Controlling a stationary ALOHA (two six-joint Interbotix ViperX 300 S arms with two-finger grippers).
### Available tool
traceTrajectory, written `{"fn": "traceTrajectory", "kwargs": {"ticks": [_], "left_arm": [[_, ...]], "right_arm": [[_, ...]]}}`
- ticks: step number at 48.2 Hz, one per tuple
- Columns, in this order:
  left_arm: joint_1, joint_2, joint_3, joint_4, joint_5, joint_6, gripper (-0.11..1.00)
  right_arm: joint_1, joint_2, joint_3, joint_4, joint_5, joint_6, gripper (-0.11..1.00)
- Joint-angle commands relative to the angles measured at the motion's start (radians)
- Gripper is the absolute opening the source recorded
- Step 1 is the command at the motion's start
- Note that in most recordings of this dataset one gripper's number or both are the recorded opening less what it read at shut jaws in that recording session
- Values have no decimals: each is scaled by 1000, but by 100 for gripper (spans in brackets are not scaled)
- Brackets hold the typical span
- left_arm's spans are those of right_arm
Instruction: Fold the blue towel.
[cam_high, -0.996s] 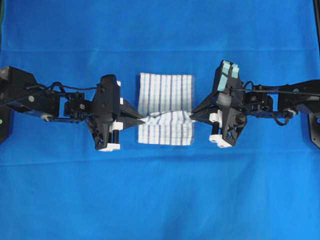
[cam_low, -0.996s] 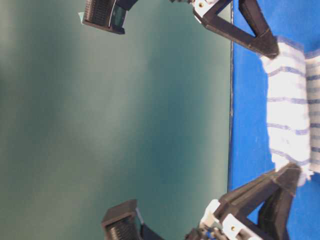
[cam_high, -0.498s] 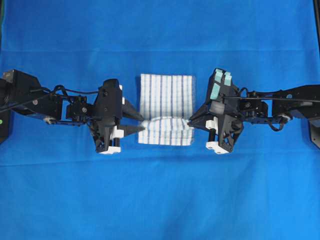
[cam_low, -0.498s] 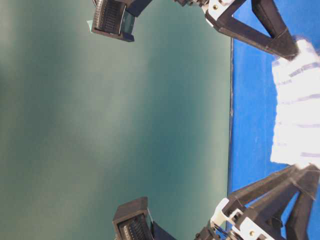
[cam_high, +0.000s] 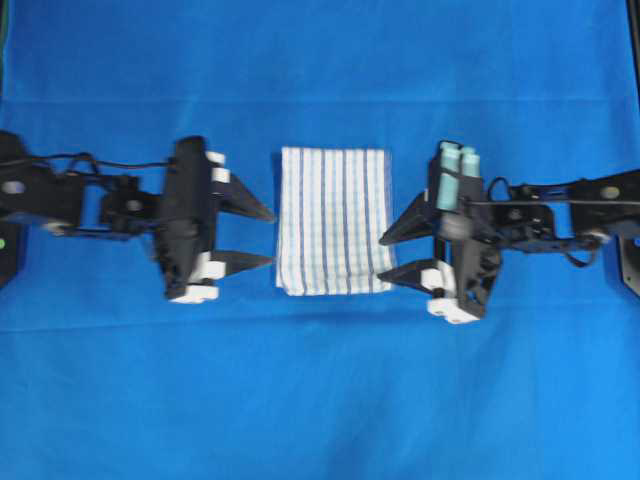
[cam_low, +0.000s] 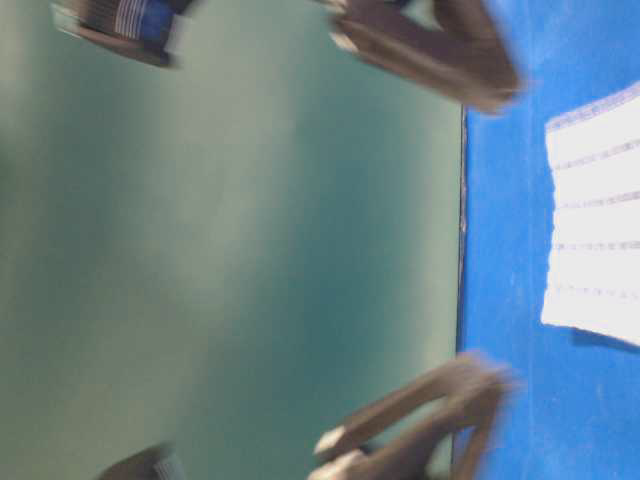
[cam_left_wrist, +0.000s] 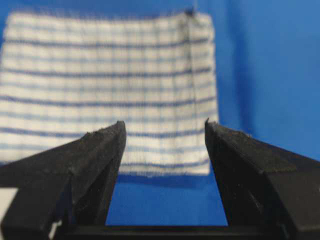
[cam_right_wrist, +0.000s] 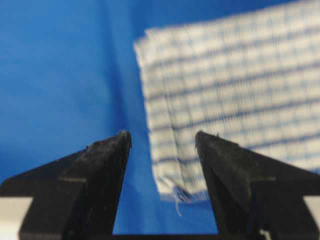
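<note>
**Both jaws spread and empty, one on each side of the folded towel**

The jaws of the left gripper (cam_high: 262, 238) stand wide apart and hold nothing; their tips point toward the right of the overhead frame and stop just short of the blue towel (cam_high: 333, 221). The jaws of the right gripper (cam_high: 392, 255) are likewise parted and empty, pointing toward the left of the frame, with their tips just beside the towel's lower right corner; whether they touch the cloth cannot be told.

The towel lies flat at the centre of the overhead frame on the solid blue table cloth (cam_high: 320, 400) that covers the tabletop. It forms a neat rectangle, slightly taller than wide in that view, so its long axis runs from top to bottom of the frame, as do its stripes. The two grippers face its long side edges. Each wrist view shows a towel corner framed between the dark jaw tips, with layered edges that suggest the cloth is already doubled over.

Neither arm is clearly nearer; both sit close to the lower half of the towel. Bare cloth-covered tabletop surrounds the towel widely above and below, so there is free room to carry an edge either way. The table-level view is blurred and adds little.
</note>
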Motion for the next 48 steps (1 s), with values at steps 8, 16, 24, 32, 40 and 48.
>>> {"fn": "traceTrajectory", "kwargs": {"ticks": [8, 16, 24, 32, 40, 48], "left_arm": [[3, -318, 74, 3, 49, 2, 58], [8, -545, 161, 3, 55, 2, 58], [12, -738, 212, 6, 137, 6, 58], [20, -891, 253, 6, 215, 51, 58], [21, -1017, 304, 6, 238, 84, 58], [40, -1083, 351, 6, 267, 92, 58]], "right_arm": [[-8, -241, 8, -72, 28, -2, 60], [-29, -402, 66, -118, 29, -2, 60], [-38, -569, 107, -170, 72, -2, 60], [-40, -719, 164, -219, 133, 0, 60], [-46, -873, 267, -229, 133, 0, 60], [-81, -971, 356, -229, 137, 0, 60]]}}
